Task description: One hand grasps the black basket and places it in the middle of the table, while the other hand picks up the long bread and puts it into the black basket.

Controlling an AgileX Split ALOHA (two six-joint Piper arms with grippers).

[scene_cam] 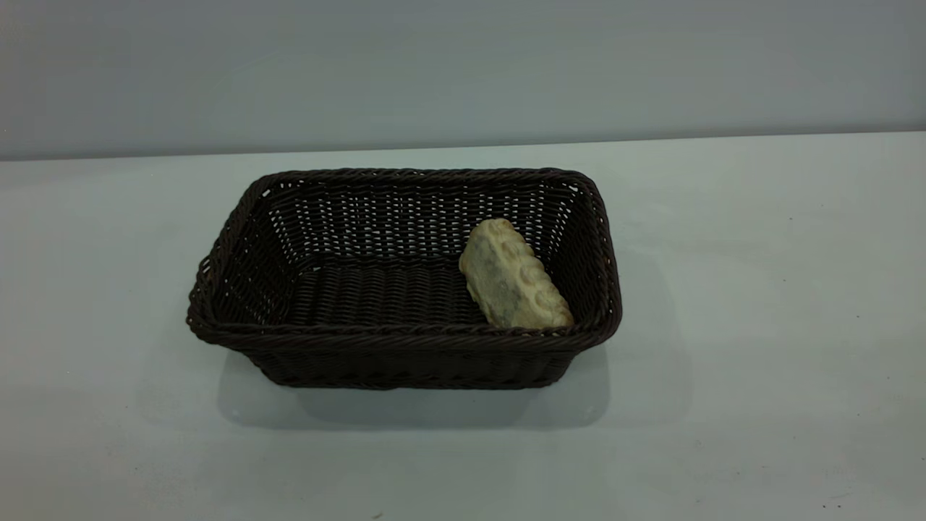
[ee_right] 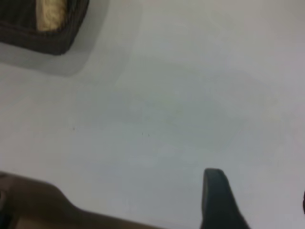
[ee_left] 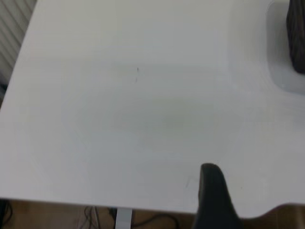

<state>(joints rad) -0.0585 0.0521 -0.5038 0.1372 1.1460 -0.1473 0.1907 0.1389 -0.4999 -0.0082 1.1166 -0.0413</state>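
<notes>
The black basket (scene_cam: 405, 339) stands in the middle of the white table (scene_cam: 759, 289). The long bread (scene_cam: 514, 278) lies inside it at the right end, tilted on its side against the right wall, pale flecked underside showing. Neither arm shows in the exterior view. My left gripper (ee_left: 259, 191) hovers over bare table, with one black finger (ee_left: 214, 191) showing and a corner of the basket (ee_left: 296, 38) far off. My right gripper (ee_right: 257, 191) is open over bare table, away from the basket (ee_right: 52, 43) and bread (ee_right: 50, 14). Both are empty.
A plain grey wall runs behind the table. The table's near edge (ee_left: 95, 202) shows in the left wrist view, with floor and cables below it. Another table edge (ee_right: 57, 202) shows in the right wrist view.
</notes>
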